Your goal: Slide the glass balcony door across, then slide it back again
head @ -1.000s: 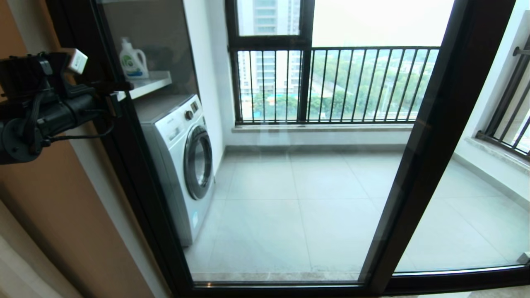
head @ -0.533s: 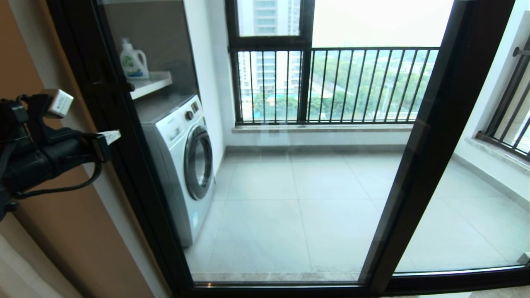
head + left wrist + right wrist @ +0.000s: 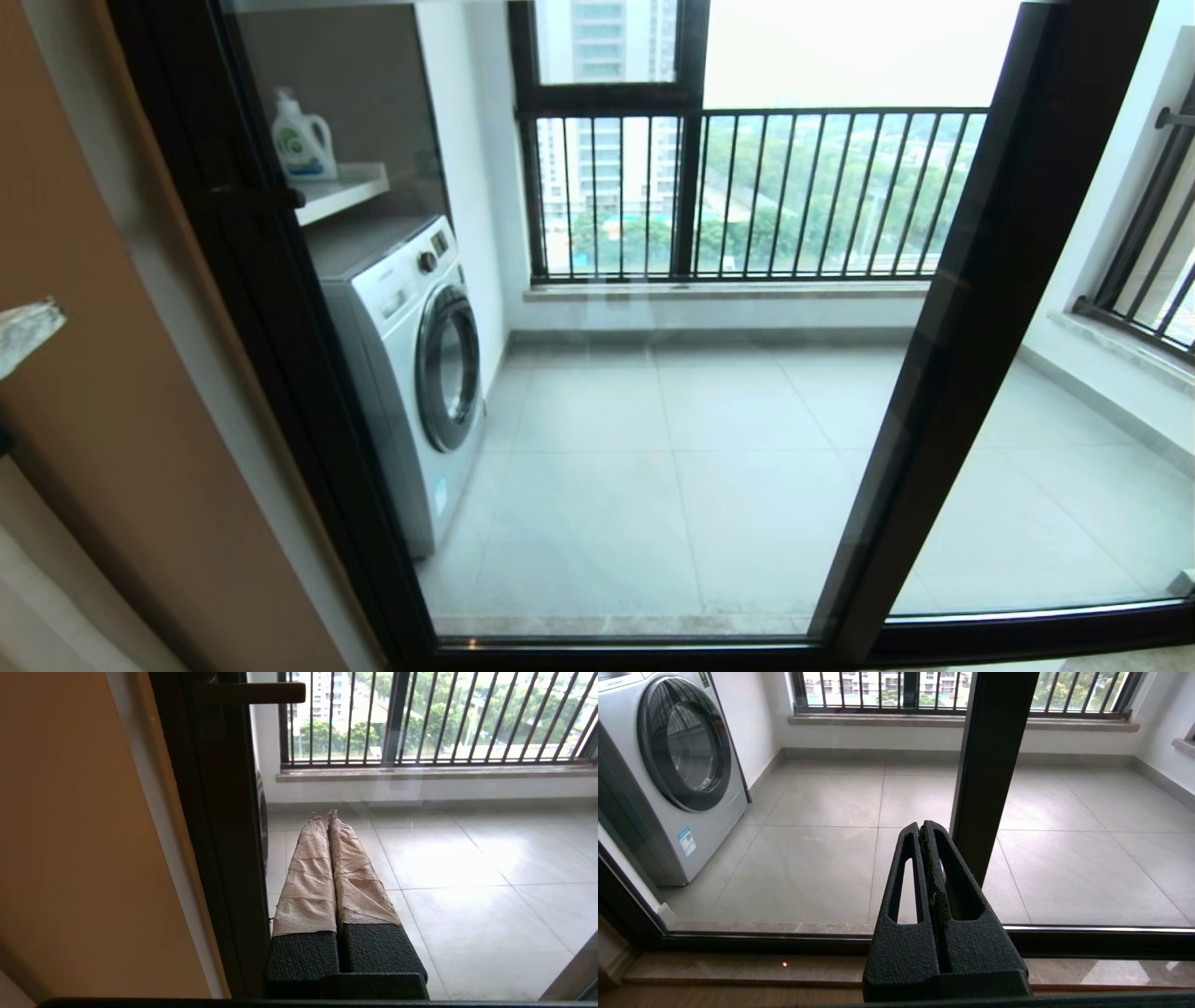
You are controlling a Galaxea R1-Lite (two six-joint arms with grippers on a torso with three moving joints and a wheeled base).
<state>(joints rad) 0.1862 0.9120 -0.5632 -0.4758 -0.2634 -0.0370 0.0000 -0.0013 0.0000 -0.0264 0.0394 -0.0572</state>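
Observation:
The glass balcony door (image 3: pixel 308 411) stands against the wall on the left, and its small dark latch handle (image 3: pixel 258 198) juts from the left upright. Only a taped tip of my left gripper (image 3: pixel 30 329) shows at the head view's left edge, low and well clear of the handle. In the left wrist view the left gripper (image 3: pixel 325 814) is shut and empty, beside the door's upright (image 3: pixel 219 835) and below the handle (image 3: pixel 252 693). My right gripper (image 3: pixel 923 828) is shut and empty, low in front of the glass near the middle upright (image 3: pixel 990 765).
Behind the glass stand a white washing machine (image 3: pixel 411 364), a shelf with a detergent bottle (image 3: pixel 301 135) and a black barred railing (image 3: pixel 747 191). A matching glass panel (image 3: pixel 1055 485) fills the right. An orange-brown wall (image 3: pixel 121 448) is on the left.
My left arm has dropped from the latch handle's height, down and to the left, until only a fingertip remains in the head view. The door has not moved.

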